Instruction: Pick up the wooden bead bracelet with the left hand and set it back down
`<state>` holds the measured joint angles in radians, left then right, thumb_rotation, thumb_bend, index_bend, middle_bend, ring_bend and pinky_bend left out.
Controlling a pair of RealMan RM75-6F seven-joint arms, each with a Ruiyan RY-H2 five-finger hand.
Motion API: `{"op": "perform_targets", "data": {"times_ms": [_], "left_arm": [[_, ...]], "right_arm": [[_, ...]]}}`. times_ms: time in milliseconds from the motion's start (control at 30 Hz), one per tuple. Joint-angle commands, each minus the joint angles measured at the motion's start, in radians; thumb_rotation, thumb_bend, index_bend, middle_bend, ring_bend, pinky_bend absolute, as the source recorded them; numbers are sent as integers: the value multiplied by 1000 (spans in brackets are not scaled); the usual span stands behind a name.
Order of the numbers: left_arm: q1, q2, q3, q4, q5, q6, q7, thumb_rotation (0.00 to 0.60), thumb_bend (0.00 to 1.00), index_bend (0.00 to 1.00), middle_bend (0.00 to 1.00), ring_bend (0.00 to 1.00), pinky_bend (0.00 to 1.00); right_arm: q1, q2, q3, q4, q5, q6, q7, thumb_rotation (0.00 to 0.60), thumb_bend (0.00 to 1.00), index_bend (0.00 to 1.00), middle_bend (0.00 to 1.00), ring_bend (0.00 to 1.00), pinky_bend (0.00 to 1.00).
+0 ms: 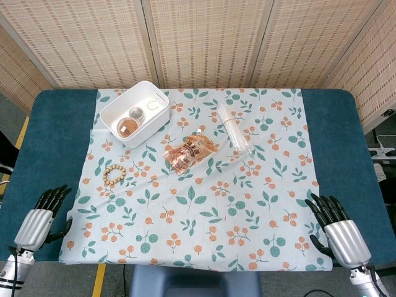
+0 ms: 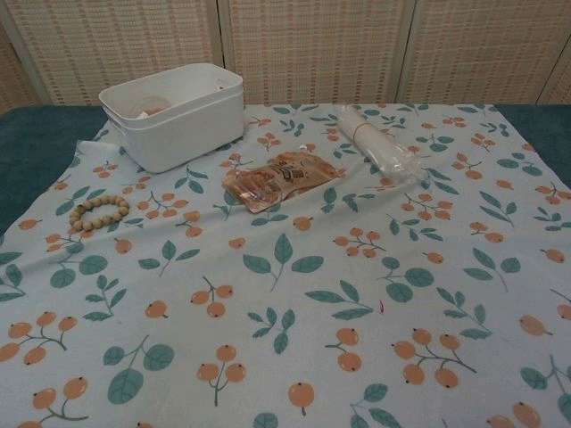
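The wooden bead bracelet (image 1: 114, 175) (image 2: 99, 213) lies flat on the floral cloth at the table's left side, a ring of pale beads. My left hand (image 1: 42, 218) hovers at the near left corner over the teal table edge, well below and left of the bracelet, fingers spread and holding nothing. My right hand (image 1: 337, 228) hovers at the near right corner, fingers apart, nothing in it. Neither hand shows in the chest view.
A white tub (image 1: 135, 113) (image 2: 175, 115) with small round things inside stands behind the bracelet. An orange snack packet (image 1: 190, 151) (image 2: 281, 178) lies mid-table, a clear plastic tube pack (image 1: 232, 127) (image 2: 376, 146) to its right. Woven screens stand behind the table.
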<state>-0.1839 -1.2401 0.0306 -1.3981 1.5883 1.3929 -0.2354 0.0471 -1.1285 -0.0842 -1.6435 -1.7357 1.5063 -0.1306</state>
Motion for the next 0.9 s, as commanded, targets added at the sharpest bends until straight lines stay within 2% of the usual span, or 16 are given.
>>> {"op": "perform_targets", "data": {"times_ms": [33, 200, 333, 467, 700, 900], "left_arm": [[-2, -5, 2, 2, 4, -2, 4, 600, 448, 0, 0, 0, 14], [-22, -30, -5, 0, 7, -22, 17, 600, 460, 0, 9, 0, 13], [-54, -73, -52, 37, -12, -26, 88, 600, 469, 24, 190, 33, 30], [-99, -117, -90, 62, -29, -56, 121, 600, 473, 90, 237, 39, 42], [-172, -265, -105, 208, 6, -78, 154, 600, 479, 223, 313, 71, 46], [-219, -378, -120, 365, -22, -128, 217, 600, 477, 188, 296, 64, 52]], "right_arm": [[2, 2, -1, -1, -1, -5, 2, 600, 240, 0, 0, 0, 0], [2, 8, -5, -4, -5, -7, 15, 600, 240, 0, 0, 0, 0], [6, 15, -10, -6, -10, -19, 10, 600, 241, 0, 0, 0, 0], [6, 14, -6, -14, 7, -28, 6, 600, 240, 0, 0, 0, 0], [15, 9, -6, -21, 20, -62, -17, 600, 240, 0, 0, 0, 0], [22, 14, -4, -26, 35, -81, -11, 600, 240, 0, 0, 0, 0]]}}
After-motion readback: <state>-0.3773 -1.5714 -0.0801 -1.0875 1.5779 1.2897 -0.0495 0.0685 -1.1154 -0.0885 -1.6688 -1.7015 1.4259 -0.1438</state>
